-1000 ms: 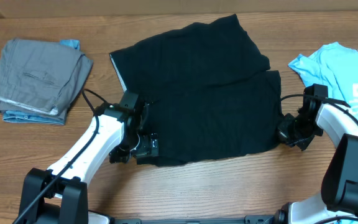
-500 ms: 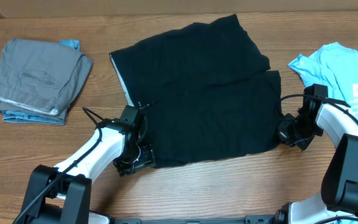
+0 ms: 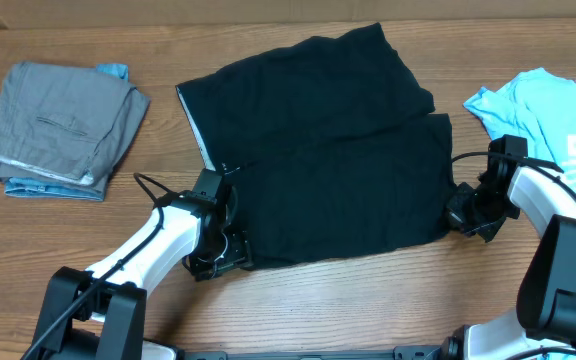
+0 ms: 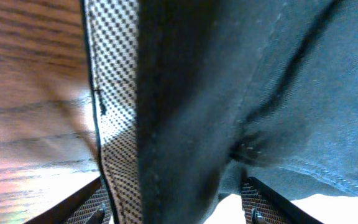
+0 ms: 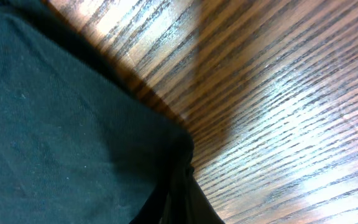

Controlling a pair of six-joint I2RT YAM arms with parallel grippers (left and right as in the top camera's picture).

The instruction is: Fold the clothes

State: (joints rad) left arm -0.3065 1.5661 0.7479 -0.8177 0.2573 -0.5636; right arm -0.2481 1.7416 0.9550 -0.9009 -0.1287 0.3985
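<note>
Black shirt (image 3: 328,170) lies mid-desk. Right tool (image 3: 458,215) pinches its near right corner; left tool (image 3: 230,255) is spread astride the near left corner. We judge next: close left, lift both corners, fold toward far edge.

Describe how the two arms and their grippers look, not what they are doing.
The two arms match. The left arm and right arm have smooth, rounded white links joined by black joint housings. The left gripper and right gripper are black and blocky. A thin black cable loops off the left wrist, and a second cable off the right. No markings are legible.
</note>
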